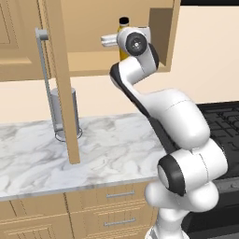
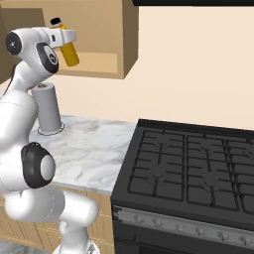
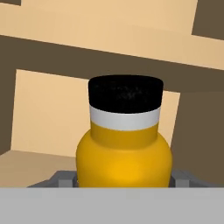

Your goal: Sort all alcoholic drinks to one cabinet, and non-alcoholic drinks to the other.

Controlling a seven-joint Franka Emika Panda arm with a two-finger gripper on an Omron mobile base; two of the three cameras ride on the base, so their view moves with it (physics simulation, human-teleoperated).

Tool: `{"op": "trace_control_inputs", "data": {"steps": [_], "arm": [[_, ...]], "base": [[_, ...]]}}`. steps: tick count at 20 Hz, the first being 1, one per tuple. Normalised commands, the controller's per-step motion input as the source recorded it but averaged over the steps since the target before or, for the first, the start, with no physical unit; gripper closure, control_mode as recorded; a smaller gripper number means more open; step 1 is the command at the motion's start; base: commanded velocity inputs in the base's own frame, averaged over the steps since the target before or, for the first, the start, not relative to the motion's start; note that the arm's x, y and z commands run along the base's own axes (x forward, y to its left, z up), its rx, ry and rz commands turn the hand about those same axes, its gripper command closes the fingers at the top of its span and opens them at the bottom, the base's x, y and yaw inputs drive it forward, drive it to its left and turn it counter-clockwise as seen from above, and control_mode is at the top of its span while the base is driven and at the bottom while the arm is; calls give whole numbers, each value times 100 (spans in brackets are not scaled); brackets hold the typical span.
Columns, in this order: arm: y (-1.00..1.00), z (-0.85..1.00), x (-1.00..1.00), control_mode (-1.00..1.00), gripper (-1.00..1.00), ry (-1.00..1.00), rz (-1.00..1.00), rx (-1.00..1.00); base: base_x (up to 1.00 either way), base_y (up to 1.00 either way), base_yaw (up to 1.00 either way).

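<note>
Gripper (image 2: 68,45) is closed on the orange bottle (image 2: 69,52), held tilted at the open mouth of the narrow cabinet (image 2: 106,62); placing seems the step in hand. Next, I judge, it must stand the bottle upright on the shelf, then let go. Below lie the marble table (image 1: 107,154) and a grey paper towel roll, with a black stove (image 2: 188,163) beside and a cream wall behind.
</note>
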Motion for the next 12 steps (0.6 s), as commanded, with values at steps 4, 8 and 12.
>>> {"op": "trace_control_inputs", "data": {"steps": [4,8,12], "arm": [[0,-1,21,-100,100,6,0,4],[0,0,18,-100,100,1,0,5],[0,0,14,-100,100,0,0,5]], "base": [[0,0,0],[0,0,0],[0,0,0]]}}
